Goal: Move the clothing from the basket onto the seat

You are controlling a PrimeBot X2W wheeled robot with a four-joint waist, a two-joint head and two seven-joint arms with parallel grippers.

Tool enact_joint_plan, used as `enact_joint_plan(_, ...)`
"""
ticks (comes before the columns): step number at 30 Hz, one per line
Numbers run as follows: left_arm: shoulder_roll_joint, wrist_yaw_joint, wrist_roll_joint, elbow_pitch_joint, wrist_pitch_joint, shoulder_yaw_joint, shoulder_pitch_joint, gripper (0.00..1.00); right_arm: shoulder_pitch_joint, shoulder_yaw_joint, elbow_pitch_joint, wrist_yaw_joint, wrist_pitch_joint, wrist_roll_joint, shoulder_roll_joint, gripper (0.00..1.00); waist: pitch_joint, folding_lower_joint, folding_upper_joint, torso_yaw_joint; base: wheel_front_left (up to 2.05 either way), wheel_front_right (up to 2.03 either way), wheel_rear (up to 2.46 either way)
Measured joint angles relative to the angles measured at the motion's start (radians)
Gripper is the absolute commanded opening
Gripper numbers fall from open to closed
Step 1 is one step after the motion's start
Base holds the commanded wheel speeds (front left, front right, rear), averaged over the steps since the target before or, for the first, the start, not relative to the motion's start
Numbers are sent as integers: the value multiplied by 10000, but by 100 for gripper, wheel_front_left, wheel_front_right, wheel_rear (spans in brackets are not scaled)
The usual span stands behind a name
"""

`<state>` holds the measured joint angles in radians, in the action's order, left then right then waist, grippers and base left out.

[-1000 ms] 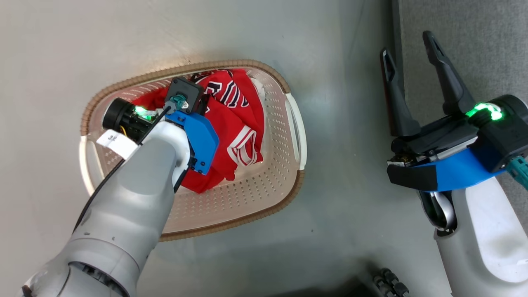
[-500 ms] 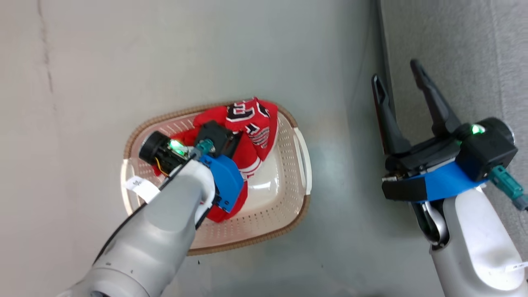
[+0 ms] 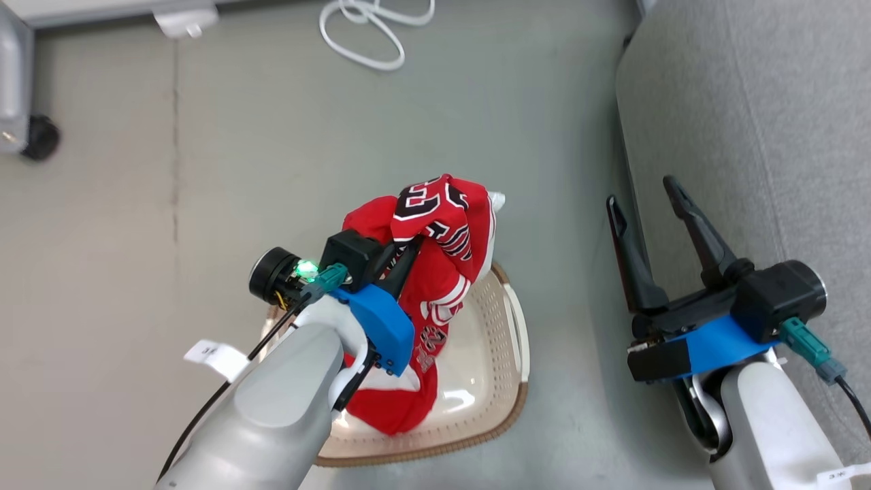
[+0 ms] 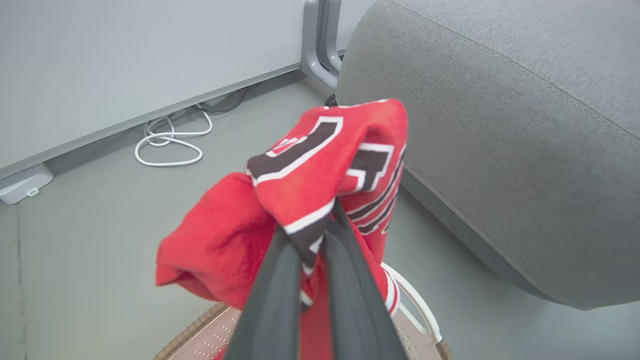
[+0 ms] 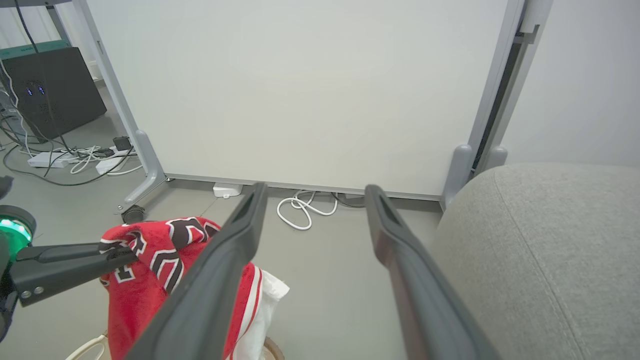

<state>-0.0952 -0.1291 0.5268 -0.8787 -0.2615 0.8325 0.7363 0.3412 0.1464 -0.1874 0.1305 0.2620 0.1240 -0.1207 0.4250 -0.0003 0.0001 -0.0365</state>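
The seat was the biggest thing out there: a grey cushion of woven fabric with a rounded edge and a seam, standing just to the right of the basket. The floor around the basket was smooth, hard grey. The basket sat on it, cream perforated plastic with rounded corners, a brown woven-look rim and white side handles.

And there was the clothing, up in the air! It was red, soft and limp, with white stripes and black-and-white numerals. The bundle hung bunched above the basket, its lower folds trailing down into it. How many garments were in it was hard to tell.

The left claw was clamped tight on a fold near the top of the bundle, directly over the basket. The right claw stood wide apart with nothing between its long dark fingers, off to the basket's right. A looped white cable lay on the floor well beyond the basket.

By my read, this was the lift-out step: grasp made, carry not yet done. The next move called for more height, so the trailing hem would clear the rim. Then it called for a swing forward, past the basket's far side, before letting go. Slack cloth like that could snag the rim or drag the light basket along.
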Motion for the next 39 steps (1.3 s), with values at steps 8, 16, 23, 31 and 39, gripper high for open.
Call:
enact_joint_plan(8,-153,0,-554,1478,0,-1546,-913,0,-604,-50,-171,0,2,-21,130,100,-1307,0,0,247,0,0,0)
enact_joint_plan(16,-56,0,-1047,2871,-2,-2499,-1459,0,-1251,-182,-169,0,2,-86,278,100,-2390,0,0,355,0,0,0)
enact_joint_plan(23,-6,0,-1248,3833,0,-2533,-1468,0,-1628,-261,-150,0,2,-132,378,100,-2981,1,0,434,0,0,0)
enact_joint_plan(31,-21,0,-1204,4608,-2,-2366,-1176,0,-1930,-332,-117,0,2,-161,487,100,-3357,1,0,540,0,0,0)
enact_joint_plan(39,-127,0,-1145,4629,-2,-2276,-1138,0,-2016,-288,35,0,2,-119,529,100,-3464,2,0,564,0,0,0)
